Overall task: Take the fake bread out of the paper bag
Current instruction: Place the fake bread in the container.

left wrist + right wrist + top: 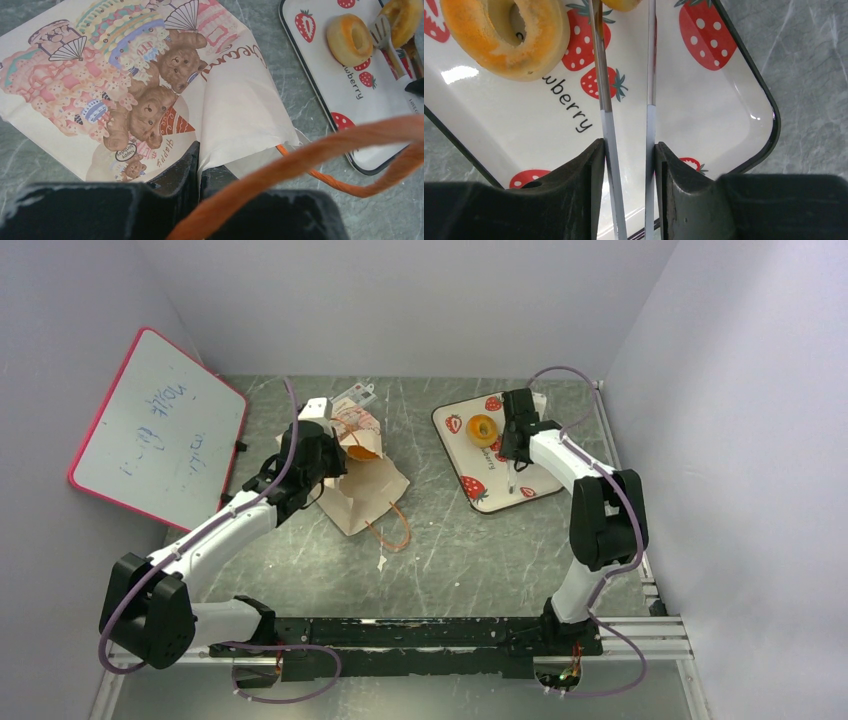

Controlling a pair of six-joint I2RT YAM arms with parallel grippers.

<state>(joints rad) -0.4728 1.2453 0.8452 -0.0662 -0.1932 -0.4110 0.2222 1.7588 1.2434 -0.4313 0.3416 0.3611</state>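
The paper bag (365,485) is held up with its mouth open, left of centre; its teddy-bear print (145,100) faces up. My left gripper (322,455) is shut on the bag's paper edge (200,160). An orange cord handle (325,147) crosses close in front of the left wrist camera. An orange shape (363,450) sits at the bag's mouth; I cannot tell if it is bread or cord. A ring-shaped fake bagel (483,428) (349,39) (506,35) lies on the strawberry tray (520,495). My right gripper (513,440) (626,150) holds metal tongs (604,100), whose tips hold a second bread piece (402,17) over the tray.
A pink-framed whiteboard (160,430) leans at the far left. A small white tag card (355,393) lies behind the bag. The second orange handle (392,530) trails toward the near side. Grey walls close in the back and sides.
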